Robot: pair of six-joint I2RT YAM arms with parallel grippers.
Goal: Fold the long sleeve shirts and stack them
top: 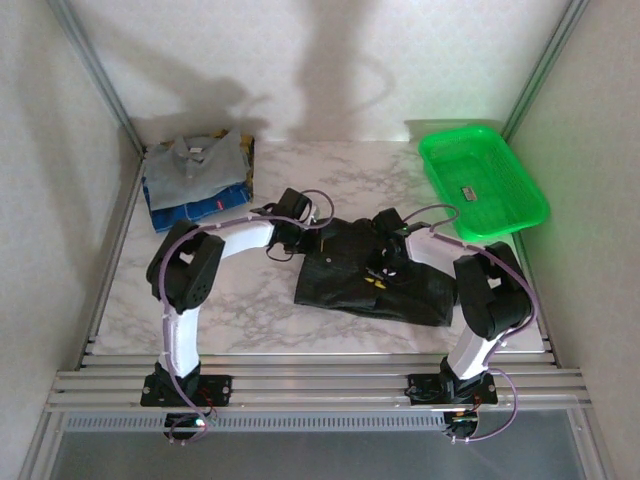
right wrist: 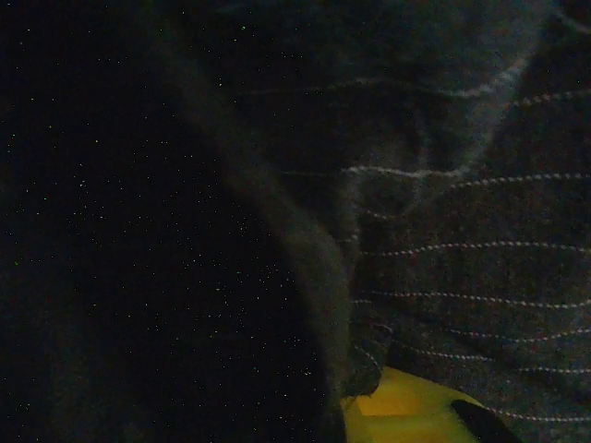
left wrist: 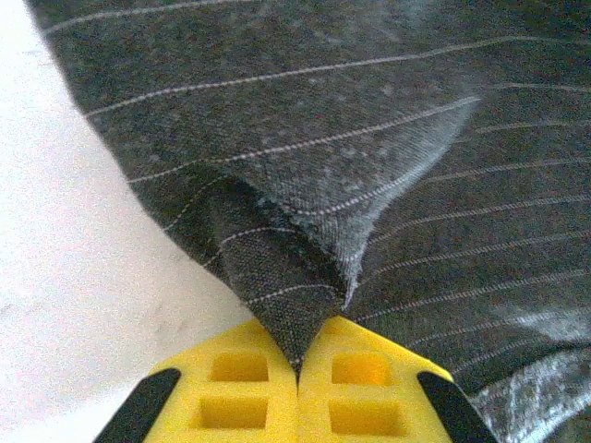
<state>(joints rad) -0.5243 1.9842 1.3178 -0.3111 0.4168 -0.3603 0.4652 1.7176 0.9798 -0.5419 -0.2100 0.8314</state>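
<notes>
Down on the dark shirt [top: 340, 285], elbows out: left gripper [left wrist: 297, 360] tight on a fold, right gripper [right wrist: 399, 412] dim, state unclear.

The dark shirt [left wrist: 416, 231] is matt woven cloth; the table [top: 250, 312] glossy marbled.

The marble tabletop [top: 340, 175] lay open between the folded grey-blue shirt pile [top: 198, 160] and green plastic basket [top: 482, 182], the dark striped shirt [top: 350, 280] covering its centre.
</notes>
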